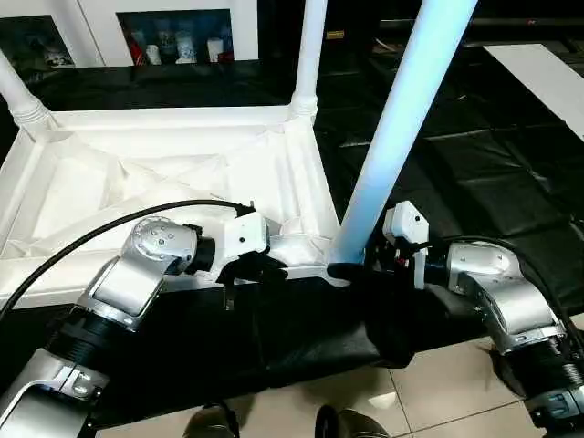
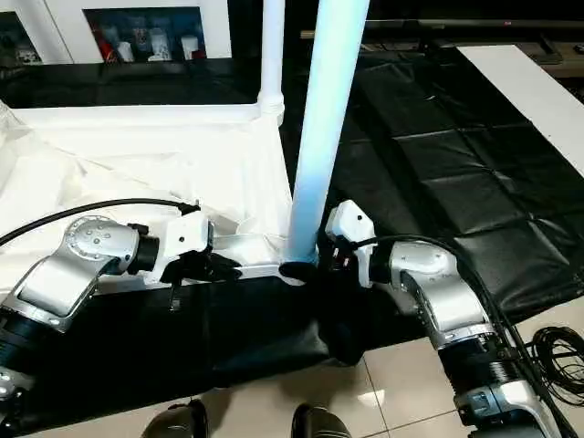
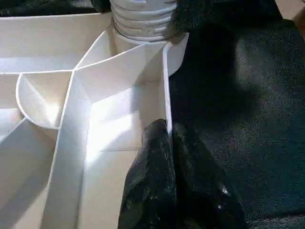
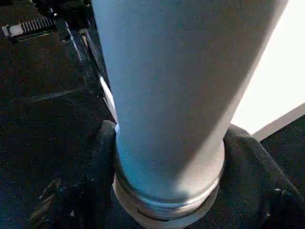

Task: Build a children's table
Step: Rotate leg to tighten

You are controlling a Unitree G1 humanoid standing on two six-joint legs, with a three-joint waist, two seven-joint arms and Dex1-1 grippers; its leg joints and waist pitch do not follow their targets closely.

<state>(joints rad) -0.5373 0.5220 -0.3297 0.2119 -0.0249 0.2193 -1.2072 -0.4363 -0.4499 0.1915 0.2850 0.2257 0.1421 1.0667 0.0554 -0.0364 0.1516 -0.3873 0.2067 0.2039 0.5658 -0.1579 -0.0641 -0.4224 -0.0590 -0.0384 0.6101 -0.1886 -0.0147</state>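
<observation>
1. We see the white plastic tabletop (image 1: 164,173) lying upside down, ribbed underside up, on a black-covered desk (image 2: 438,155); two other white legs (image 1: 308,55) already stand at its far corners.
2. The long tapered round white leg (image 1: 401,119) stands in the near corner socket (image 3: 143,21), its long axis rising steeply and leaning a little away from the tabletop.
3. Our right gripper (image 1: 351,271) sits directly at the leg's base, a black finger (image 4: 102,162) on each side of the threaded collar, around it; whether the pads press the plastic we cannot tell.
4. Our left gripper (image 1: 251,269) is together, pinching the tabletop's near rim wall just beside that socket.
5. We judge the right arm the nearer one for the coming move: the leg lies straight ahead between its fingers, so any turning or seating must go about that near-vertical axis while the left steadies the rim.
</observation>
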